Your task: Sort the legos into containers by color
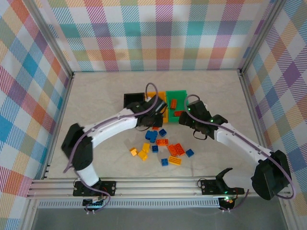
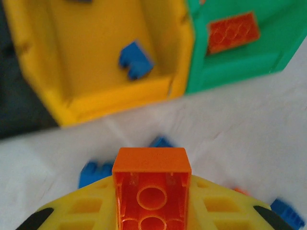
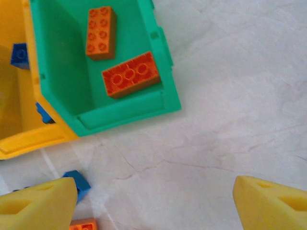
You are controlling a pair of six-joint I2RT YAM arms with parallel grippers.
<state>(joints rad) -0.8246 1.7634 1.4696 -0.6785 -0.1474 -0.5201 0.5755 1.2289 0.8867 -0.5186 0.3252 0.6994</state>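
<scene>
While a small orange-red studded plastic brick was pinched by the left fingers, the green open rectangular plastic bin was found ahead and to the right

Because the brick was gripped with its hollow underside turned to the wrist camera, its long axis was pointed forward, away from the wrist and towards the bins. It hung clear of the pale marbled worktop. Two orange-red bricks were seen lying in the green bin. Directly ahead of the held brick the yellow-orange plastic bin was placed, with a blue brick inside, and the black bin was set further left. A forward, rightward carry over the green bin's near wall was judged to be called for.

The right fingers were spread with nothing between them, over bare worktop just beside the green bin's near right corner. Little room was seen between the two wrists at that bin, so contact there was judged the main risk. Open worktop was seen to the right of the green bin. Loose yellow, blue and orange bricks were seen scattered on the near side of the left fingers.
</scene>
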